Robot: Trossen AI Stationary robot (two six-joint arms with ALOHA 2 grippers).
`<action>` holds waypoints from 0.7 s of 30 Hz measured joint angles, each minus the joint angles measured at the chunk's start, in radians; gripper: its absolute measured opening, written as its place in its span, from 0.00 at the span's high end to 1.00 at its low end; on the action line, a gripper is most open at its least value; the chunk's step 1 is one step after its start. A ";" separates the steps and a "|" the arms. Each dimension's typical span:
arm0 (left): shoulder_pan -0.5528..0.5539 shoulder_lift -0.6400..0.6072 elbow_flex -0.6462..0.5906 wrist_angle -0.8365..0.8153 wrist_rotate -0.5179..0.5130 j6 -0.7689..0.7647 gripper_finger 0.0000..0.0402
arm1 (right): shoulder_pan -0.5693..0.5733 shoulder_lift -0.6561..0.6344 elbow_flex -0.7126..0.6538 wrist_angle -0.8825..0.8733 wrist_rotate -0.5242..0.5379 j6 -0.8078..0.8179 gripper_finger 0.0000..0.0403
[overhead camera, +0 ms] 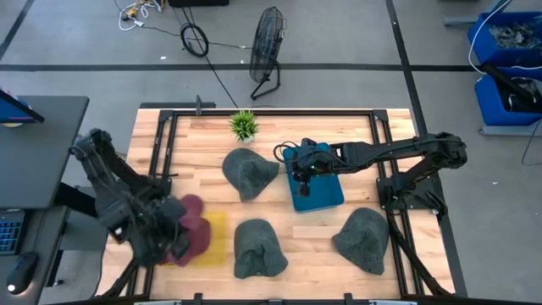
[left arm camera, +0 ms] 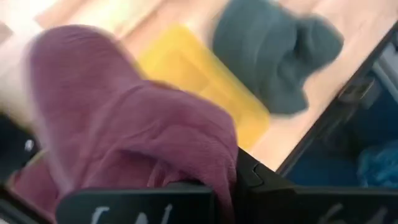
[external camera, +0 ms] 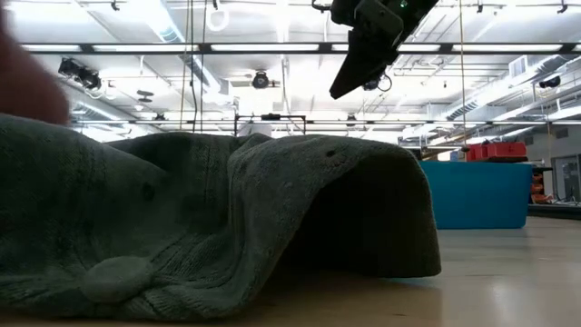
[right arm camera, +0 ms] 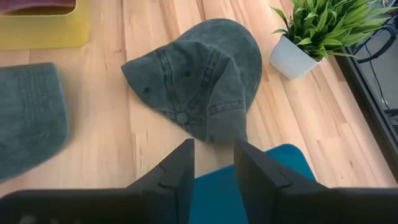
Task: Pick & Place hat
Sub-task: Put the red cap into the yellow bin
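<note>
Presently: left claw [overhead camera: 169, 241] clamped maroon hat [overhead camera: 193, 229] over yellow tray [overhead camera: 216, 239], 8 o'clock on tabletop [overhead camera: 212, 135]. Right claw [overhead camera: 298, 174] parted, empty, above blue tray [overhead camera: 326, 193]. Risk: brim snagging fingers at release, missing tray.

Two dark, jointed arms are seen. The right gripper [right arm camera: 213, 171] is formed of two flat black fingers [right arm camera: 177, 168] with angled tips. White markings are noted on the left gripper [left arm camera: 186, 202] housing.

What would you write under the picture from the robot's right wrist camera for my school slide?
Open right gripper hovers over a teal tray, facing a grey-green denim cap beside a potted green plant.
</note>
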 joint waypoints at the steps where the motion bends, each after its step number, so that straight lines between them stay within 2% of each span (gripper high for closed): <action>1: -0.022 0.003 0.000 0.009 -0.004 -0.004 0.98 | 0.000 0.000 0.000 0.000 0.000 0.001 0.71; 5: -0.071 0.004 0.000 0.100 -0.050 0.003 0.98 | 0.000 0.000 0.000 0.000 0.000 0.000 0.71; 9: -0.087 0.003 0.000 0.188 -0.134 0.127 0.98 | 0.000 0.000 0.000 0.001 0.000 -0.001 0.70; 12: -0.083 0.004 0.000 0.202 -0.137 0.146 0.98 | 0.000 0.000 0.000 0.001 0.000 -0.001 0.71; 17: -0.083 0.004 0.000 0.116 -0.137 0.124 0.98 | 0.000 0.000 0.000 0.004 0.000 -0.001 0.71; 21: -0.081 0.004 0.000 0.153 -0.108 0.146 0.98 | 0.000 0.000 0.000 0.009 0.000 -0.003 0.71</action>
